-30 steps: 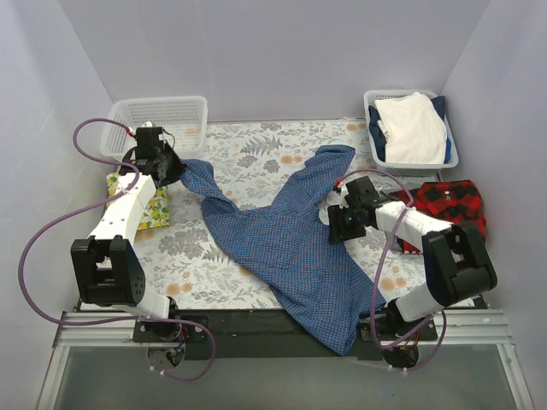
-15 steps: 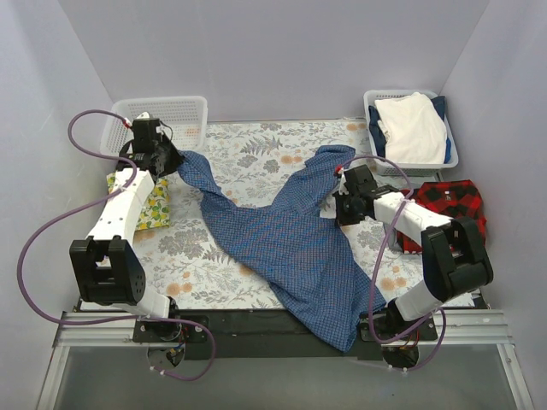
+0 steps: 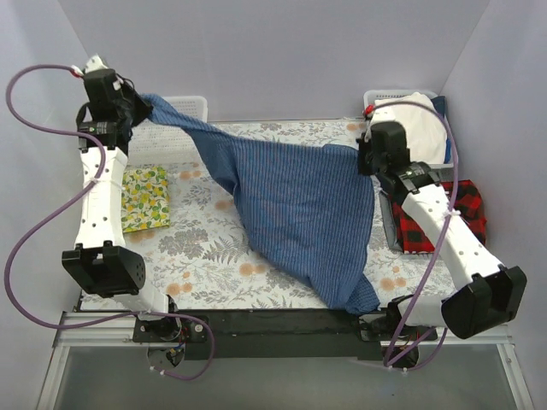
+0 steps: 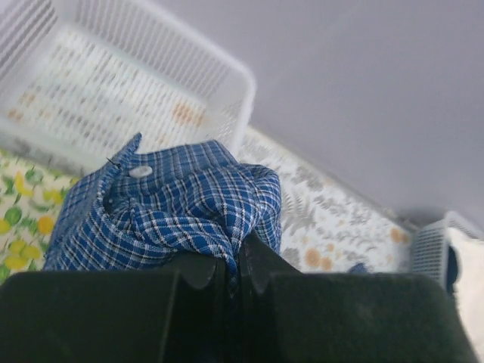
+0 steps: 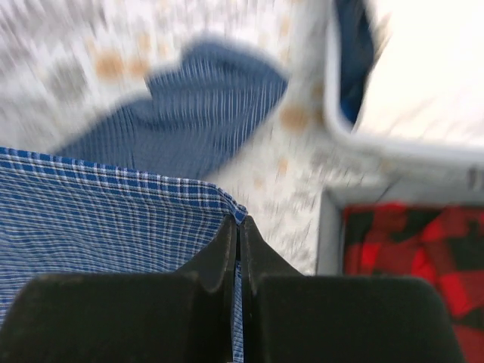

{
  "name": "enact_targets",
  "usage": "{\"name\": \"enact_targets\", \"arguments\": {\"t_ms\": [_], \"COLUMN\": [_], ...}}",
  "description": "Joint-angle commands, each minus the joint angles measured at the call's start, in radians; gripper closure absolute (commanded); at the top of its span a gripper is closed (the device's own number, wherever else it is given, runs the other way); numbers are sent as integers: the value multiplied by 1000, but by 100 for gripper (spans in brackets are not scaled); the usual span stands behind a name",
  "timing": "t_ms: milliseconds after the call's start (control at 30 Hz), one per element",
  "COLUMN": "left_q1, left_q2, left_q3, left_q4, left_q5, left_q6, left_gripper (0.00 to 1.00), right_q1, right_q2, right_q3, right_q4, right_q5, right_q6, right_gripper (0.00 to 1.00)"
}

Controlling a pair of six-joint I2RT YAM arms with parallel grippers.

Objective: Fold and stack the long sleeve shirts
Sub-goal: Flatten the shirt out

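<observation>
The floral-covered bench [image 3: 205, 248] lies well below both sets of fingers, and the blue shirt [image 3: 295, 192] hangs in the air between them as a slanted sheet. Its lowest corner trails down towards the bench's near edge, on the right fingers' side. The plaid shirt [image 3: 468, 205] lies flat on the bench below and outside the right fingers, already folded. An empty white basket [image 4: 227, 83] stands just behind and under the left fingers, and a lemon-print cloth [image 3: 144, 198] lies beneath them. The left fingers [image 4: 231, 265] are closed on a bunched wad of the blue shirt with a button [image 4: 140, 172] showing. The right fingers [image 5: 236, 231] are pinched tight on a thin hemmed edge. That thin pinch looks the weaker hold, so more tension across the span could pull the hem free and drop that side. The bunched hold may lay the shirt down skewed or twisted. The trailing corner could catch on the near edge, and a low sweep could snag the basket rim.
</observation>
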Motion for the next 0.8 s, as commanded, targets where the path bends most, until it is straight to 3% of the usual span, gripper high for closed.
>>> {"name": "enact_targets", "arguments": {"t_ms": [0,100,267,400,767], "left_q1": [28,30,30,36,59], "left_q2": [40,98,153,133,38], "left_q3": [250,408,669,773,1066], "left_q4": [51,86,143,232,267], "left_q5": [108,212,260,280,222], "left_q6": [2,-30,-35,-30,-5], "left_gripper": [100,100,100,100,100], "right_q1": [-15,-15,-15,-15,-15], "right_q2": [-52,-41,-33,-105,-347], "right_q3": [254,409,607,640,629], "right_q4": [93,177,269,372,469], "right_q5": [114,80,31,-77,-289], "right_q6": [-126,-189,-238,-249,-209], "right_gripper": [99,99,99,99,99]}}
